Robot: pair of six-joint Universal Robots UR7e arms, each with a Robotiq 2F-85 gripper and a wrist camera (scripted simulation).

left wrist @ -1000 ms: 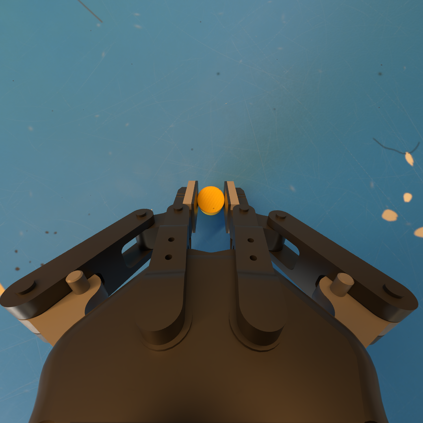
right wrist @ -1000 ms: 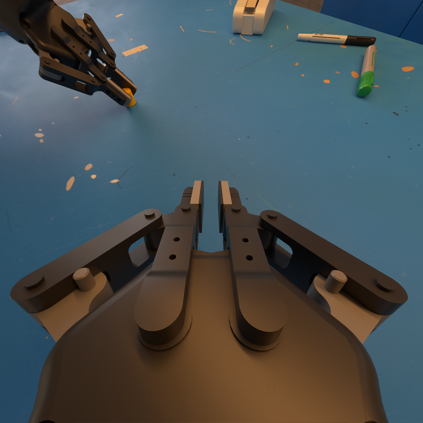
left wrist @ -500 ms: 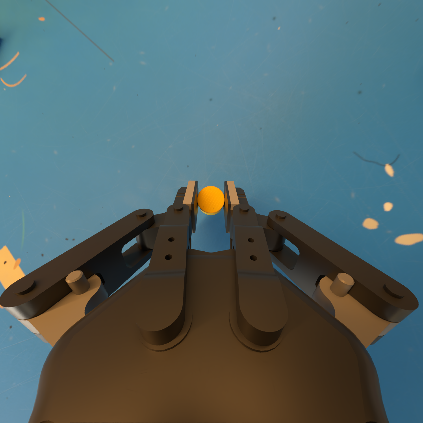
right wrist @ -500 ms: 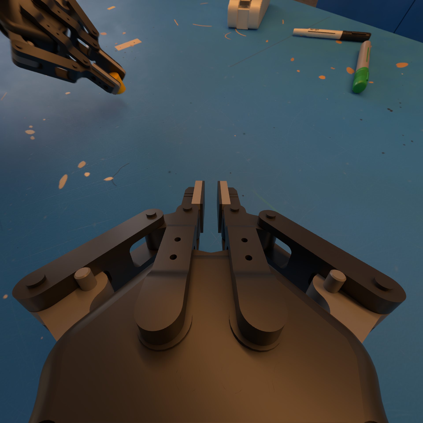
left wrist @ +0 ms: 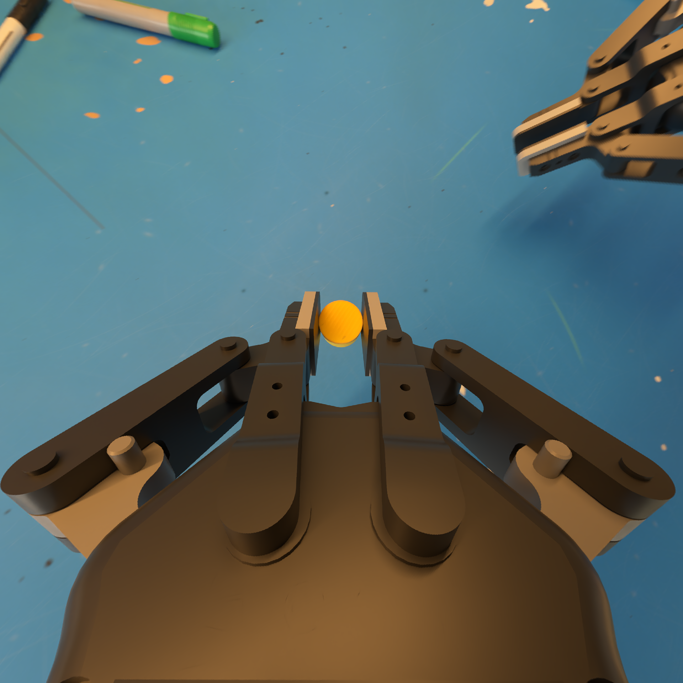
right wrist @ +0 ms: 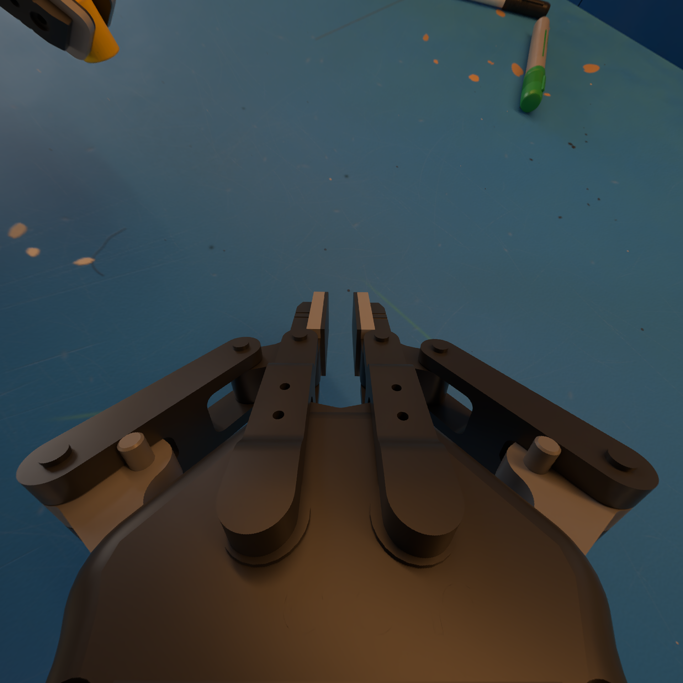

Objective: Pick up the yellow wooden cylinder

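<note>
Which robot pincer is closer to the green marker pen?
Hard to call. The left pincer, clamped on the yellow wooden cylinder, is raised above the table with the green marker far ahead to its left. The right pincer, empty, has it far ahead to its right.

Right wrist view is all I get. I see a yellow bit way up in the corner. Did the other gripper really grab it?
Observer: Yes. In the left wrist view, the left gripper has one pad pressed on each side of the yellow wooden cylinder.
Operator: What part of it can you see?
Observer: Its round end, facing the camera like a little orange-yellow disc.
Operator: What does my gripper look like from over there?
Observer: The right gripper shows from the side, empty, above the table. Its shadow lies on the blue surface below it.
</note>
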